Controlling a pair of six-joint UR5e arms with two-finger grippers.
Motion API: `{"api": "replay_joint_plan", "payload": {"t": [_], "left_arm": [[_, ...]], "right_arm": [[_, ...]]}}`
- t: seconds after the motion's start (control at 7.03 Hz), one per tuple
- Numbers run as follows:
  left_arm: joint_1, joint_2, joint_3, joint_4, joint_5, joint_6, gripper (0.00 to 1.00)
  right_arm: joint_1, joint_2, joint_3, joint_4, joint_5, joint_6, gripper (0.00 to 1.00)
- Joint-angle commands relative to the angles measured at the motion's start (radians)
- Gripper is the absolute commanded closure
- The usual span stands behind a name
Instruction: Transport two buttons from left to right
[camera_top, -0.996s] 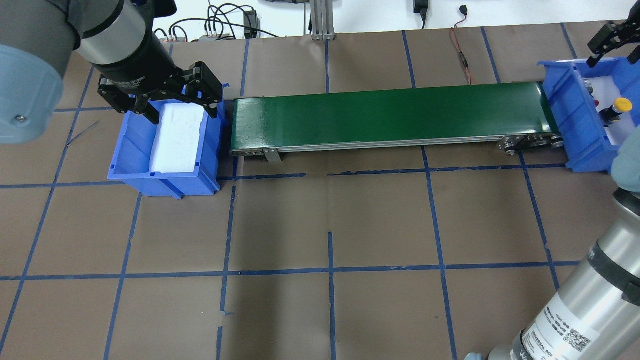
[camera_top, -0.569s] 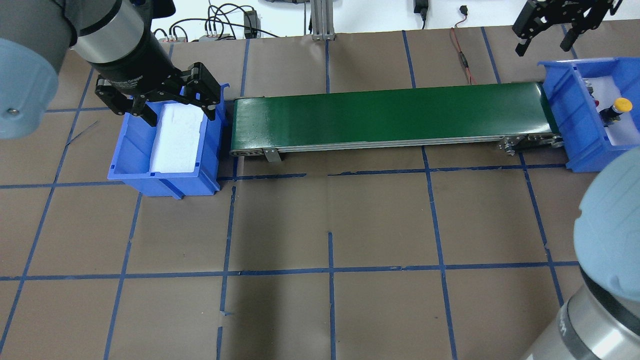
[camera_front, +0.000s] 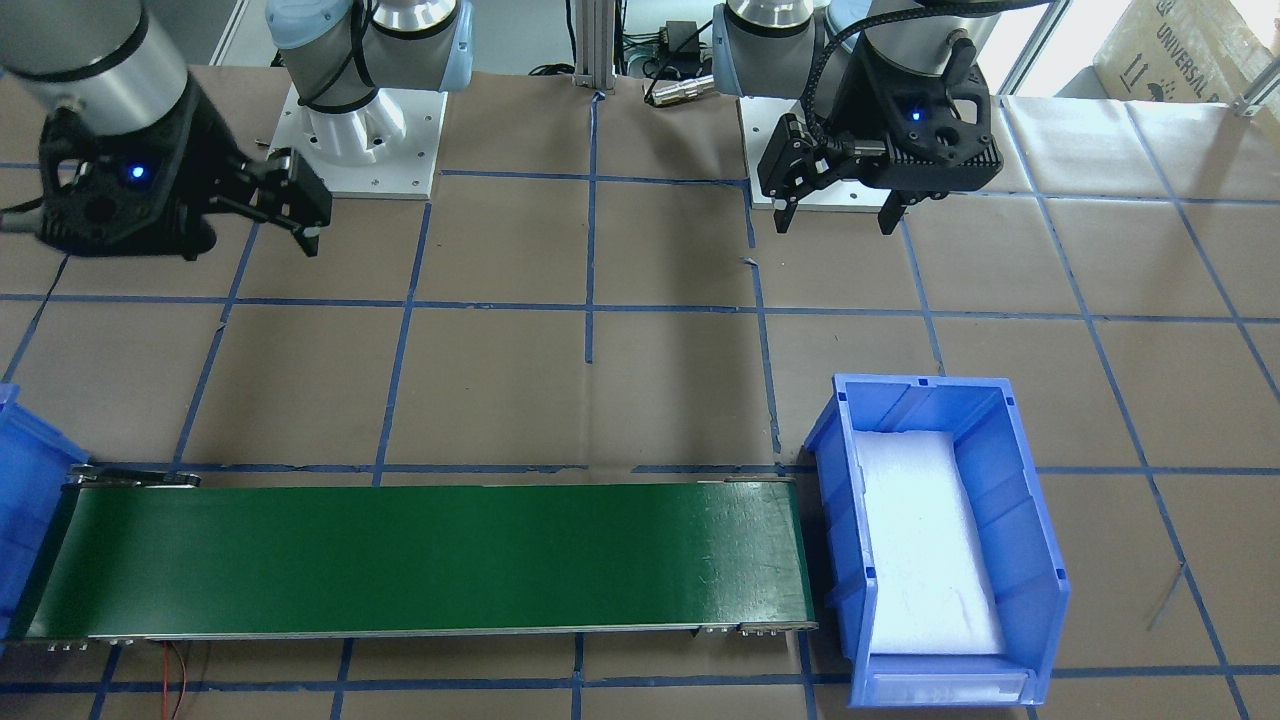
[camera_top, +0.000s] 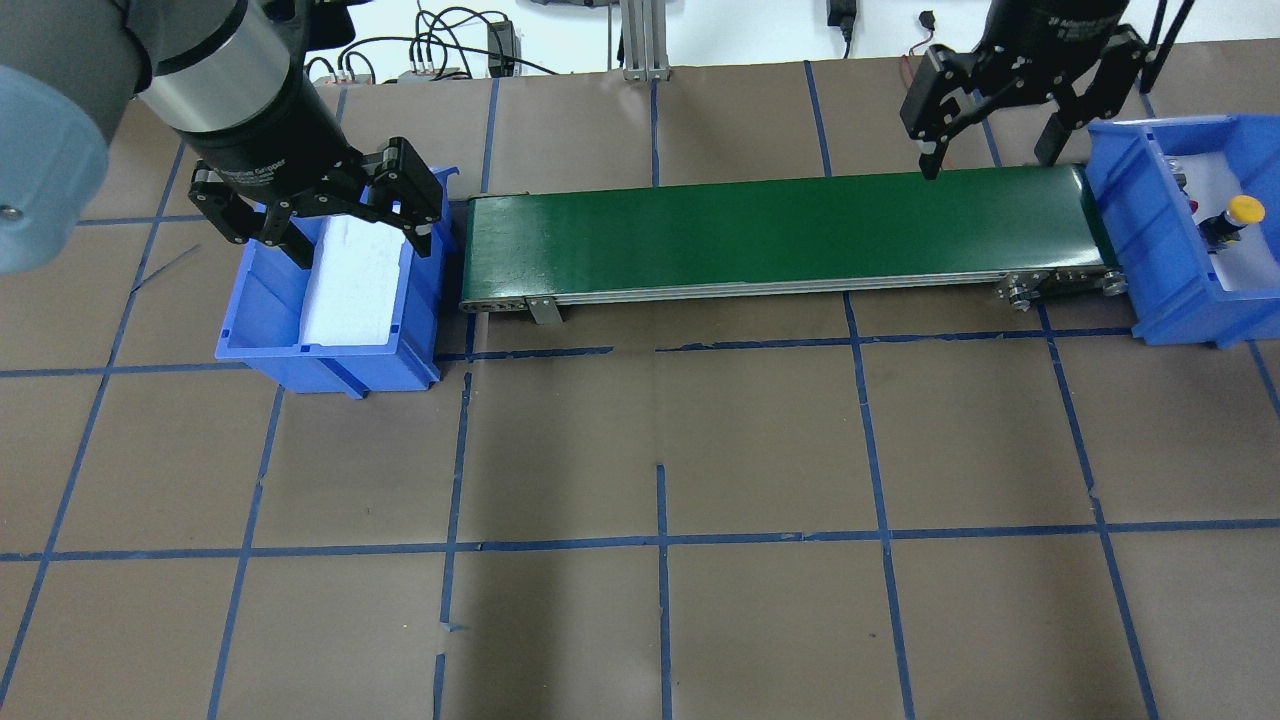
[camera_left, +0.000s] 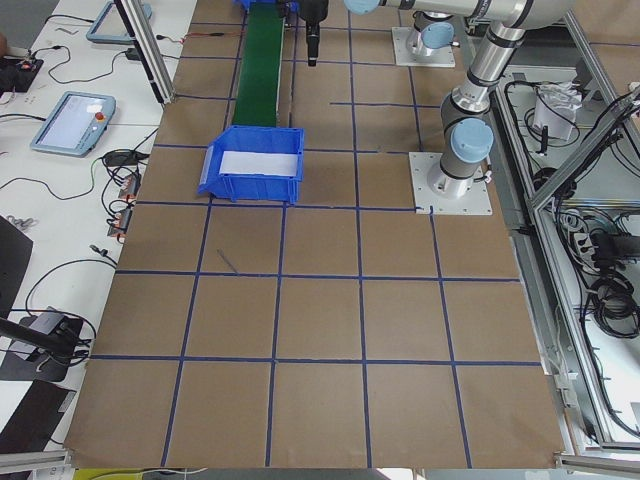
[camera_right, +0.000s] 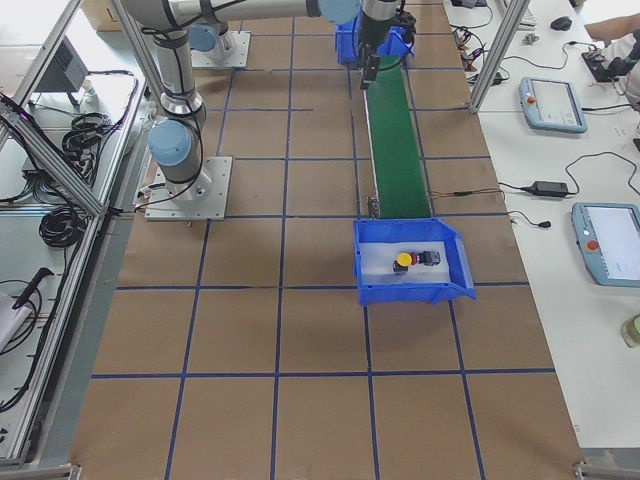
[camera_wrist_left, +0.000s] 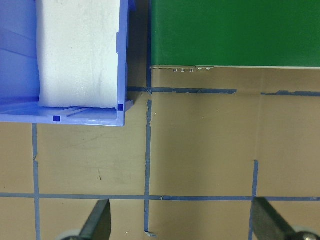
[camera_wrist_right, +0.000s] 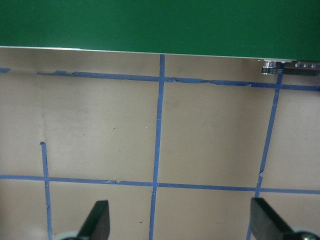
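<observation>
**Both Buttons Are in the Right Box**

Seen from overhead, a long green belt (camera_top: 780, 228) lies across the table (camera_top: 660, 450). A blue box sits at each end.

The right box (camera_top: 1140, 240) is at the belt's 3 o'clock end. The yellow button (camera_top: 1243, 210) lies inside it on a white floor. At 9 o'clock from it is a tiny red dot, the red button (camera_top: 1196, 206), too small to see well.

The left box (camera_top: 330, 350) is at the belt's 9 o'clock end. It holds only a white foam pad (camera_top: 350, 275).

The left gripper (camera_top: 360, 238) hangs in the air by the left box. Its jaws are spread wide and hold nothing.

The right gripper (camera_top: 990, 162) hangs in the air near the belt's 3 o'clock end. Its jaws are wide apart too, and hold nothing.
</observation>
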Motion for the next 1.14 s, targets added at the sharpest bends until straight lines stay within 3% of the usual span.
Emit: {"api": "replay_joint_plan", "payload": {"t": [0.0, 0.28, 1.0], "left_arm": [[0.001, 0.002, -0.006, 0.0, 0.0, 0.0, 0.0], [0.002, 0.002, -0.001, 0.0, 0.002, 0.0, 0.0], [0.017, -0.041, 0.073, -0.024, 0.002, 0.0, 0.0]], "right_arm": [[0.012, -0.086, 0.12, -0.082, 0.005, 0.13, 0.0], [0.016, -0.022, 0.082, -0.126, 0.023, 0.168, 0.0], [0.014, -0.009, 0.059, -0.122, 0.014, 0.176, 0.0]]}}
